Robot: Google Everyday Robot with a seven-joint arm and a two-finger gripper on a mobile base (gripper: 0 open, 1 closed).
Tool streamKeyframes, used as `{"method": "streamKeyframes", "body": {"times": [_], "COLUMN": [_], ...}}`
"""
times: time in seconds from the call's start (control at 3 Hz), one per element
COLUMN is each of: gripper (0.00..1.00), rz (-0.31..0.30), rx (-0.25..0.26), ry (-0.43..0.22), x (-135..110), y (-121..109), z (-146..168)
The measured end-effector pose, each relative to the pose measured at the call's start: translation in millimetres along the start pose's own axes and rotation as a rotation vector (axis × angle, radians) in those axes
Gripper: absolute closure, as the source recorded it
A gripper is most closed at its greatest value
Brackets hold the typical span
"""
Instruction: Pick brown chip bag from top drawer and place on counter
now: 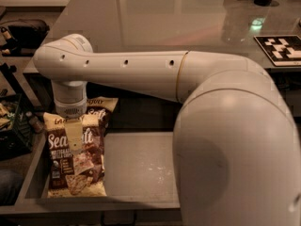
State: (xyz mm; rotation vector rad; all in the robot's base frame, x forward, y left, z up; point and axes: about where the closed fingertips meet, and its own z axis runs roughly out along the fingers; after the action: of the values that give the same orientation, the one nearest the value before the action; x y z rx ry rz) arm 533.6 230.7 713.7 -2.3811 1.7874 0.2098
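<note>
Claw hangs over your brown chip bag, which lies in the top drawer at its left end; it pinches nothing. Arm hides part of a second bag behind and the drawer's right side.

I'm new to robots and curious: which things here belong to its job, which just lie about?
Job: dark brown "Sea Salt" chip bag; wide dark grey top drawer; glossy grey counter; gripper, low over that bag.
Lying about: look-alike second bag behind it; black-and-white patterned marker on the counter; black crate beside the drawer.
</note>
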Motion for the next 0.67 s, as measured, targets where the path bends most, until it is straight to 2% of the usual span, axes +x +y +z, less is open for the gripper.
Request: {"method": "streamKeyframes", "body": {"times": [0.33, 0.67], "gripper": [0.0, 0.18], "rz": [-0.001, -0.015], "rx": [-0.037, -0.048], "ry": [0.005, 0.018], "x": [-1.7, -3.1], "y": [-0.7, 4.2], "z": [17.3, 26.1]}}
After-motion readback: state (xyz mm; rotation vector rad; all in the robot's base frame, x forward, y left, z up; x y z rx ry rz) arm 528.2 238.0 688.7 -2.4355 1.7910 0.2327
